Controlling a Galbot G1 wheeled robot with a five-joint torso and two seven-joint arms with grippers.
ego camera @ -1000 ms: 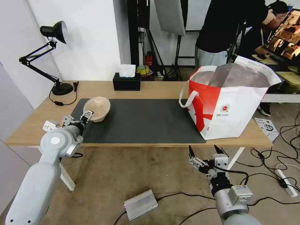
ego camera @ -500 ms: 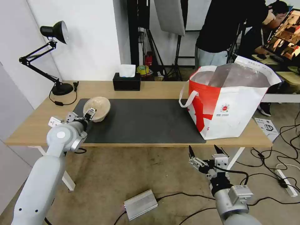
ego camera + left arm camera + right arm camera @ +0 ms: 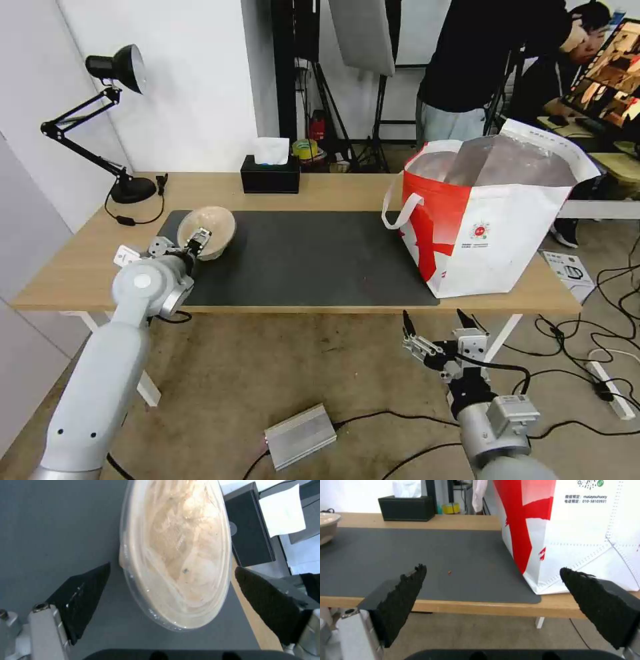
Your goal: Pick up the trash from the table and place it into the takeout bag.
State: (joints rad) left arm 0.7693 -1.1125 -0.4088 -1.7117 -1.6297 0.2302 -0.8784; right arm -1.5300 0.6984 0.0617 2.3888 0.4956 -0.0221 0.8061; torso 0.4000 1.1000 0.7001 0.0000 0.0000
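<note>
One beige bowl [image 3: 208, 231] sits on the grey mat [image 3: 307, 257] at the counter's [image 3: 333, 190] left; the left claw [image 3: 170, 590] is spread apart around its rim. The right claw [image 3: 435, 320] hangs open below the counter edge, near the takeout bag [image 3: 493, 220].

Open dark mat [image 3: 313, 257] between bowl [image 3: 211, 230] and takeout bag [image 3: 490, 213]: unobstructed, apart from one small crumb. Bag mouth open upward, foil lining exposed; bag well apart from the bowl, at the right end of the desk [image 3: 73, 267]. Tissue box [image 3: 270, 173] along the far edge, lamp [image 3: 110, 120] at the far left corner, both off the mat. Left gripper [image 3: 170, 590] fingers [image 3: 83, 597] spread wide, gaps either side of the bowl.
</note>
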